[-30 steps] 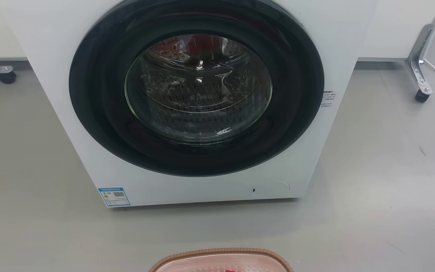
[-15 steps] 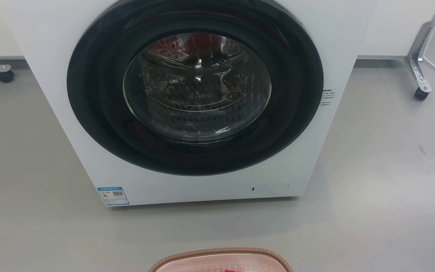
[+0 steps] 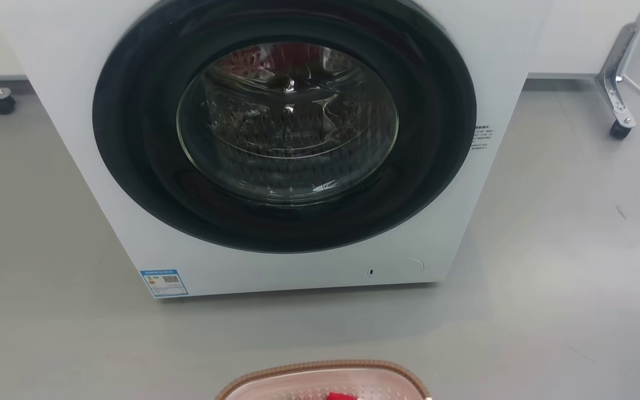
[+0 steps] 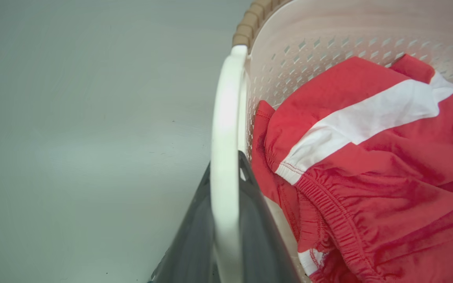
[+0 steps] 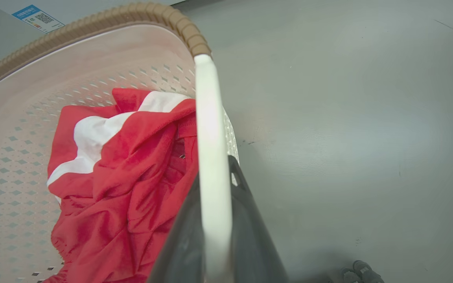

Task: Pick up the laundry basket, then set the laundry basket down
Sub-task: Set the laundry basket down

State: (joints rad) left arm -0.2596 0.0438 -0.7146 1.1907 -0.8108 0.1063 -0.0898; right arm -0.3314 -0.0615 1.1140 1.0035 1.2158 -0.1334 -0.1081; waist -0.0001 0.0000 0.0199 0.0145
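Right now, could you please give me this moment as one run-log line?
left gripper: shut on left handle | right gripper: shut on right handle | laundry basket: before washer, holds red-white garment

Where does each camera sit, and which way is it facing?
Head view: on the head, facing forward and down at the washer and laundry basket's far rim.
Left wrist view: along the left gripper, dark fingers flanking a white handle.
Right wrist view: along the right gripper, flanking the other handle.
Shared: all show the basket and red garment.
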